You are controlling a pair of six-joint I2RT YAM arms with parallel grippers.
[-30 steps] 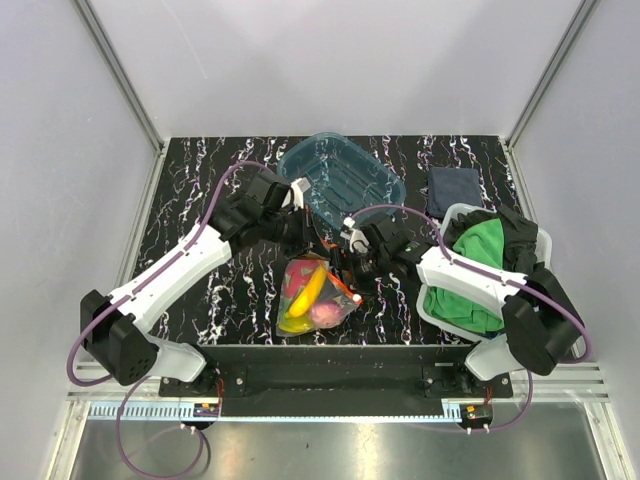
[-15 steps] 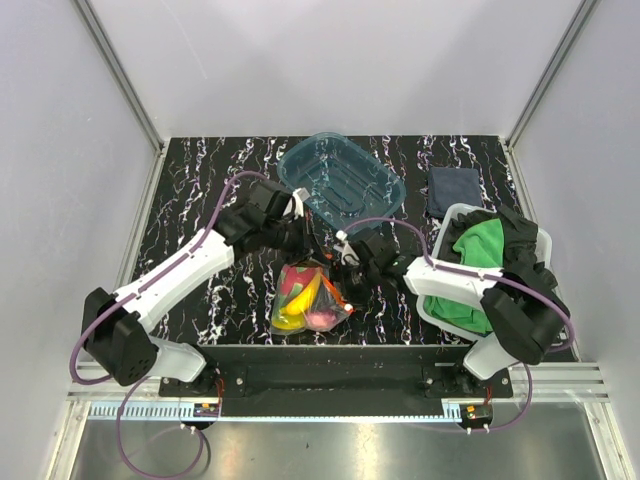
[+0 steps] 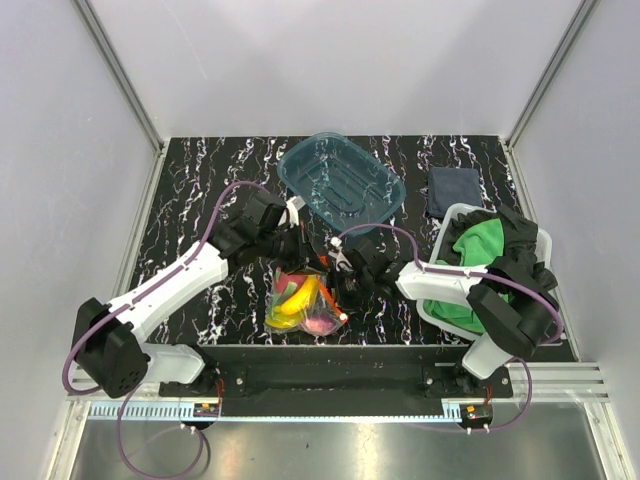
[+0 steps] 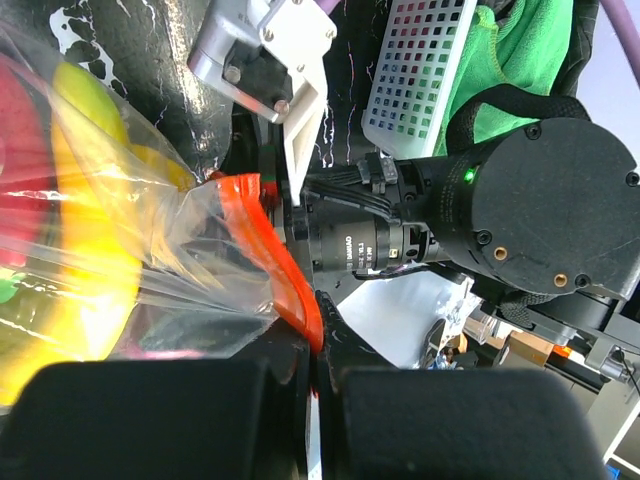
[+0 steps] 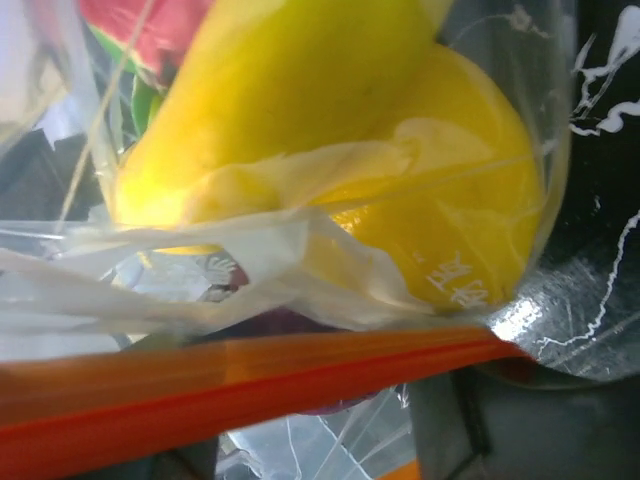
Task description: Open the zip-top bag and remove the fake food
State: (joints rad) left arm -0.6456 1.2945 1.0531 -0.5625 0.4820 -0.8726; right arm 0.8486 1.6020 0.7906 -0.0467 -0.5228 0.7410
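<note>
The zip-top bag is lying just on the near side of the teal tray, with the fake food bunching at the end away from the tray. Its red-orange zip strip is running along the right edge, crosswise between the two arms. The left gripper is pinching one end of that strip, jaws closed on it. The right gripper is sitting at the other end, right against the strip; its jaws are still closing, not yet gripping.

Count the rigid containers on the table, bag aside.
2. The teal tray sits at the back centre; the white basket stands at the right edge, with green cloth in it. None seems hidden.
</note>
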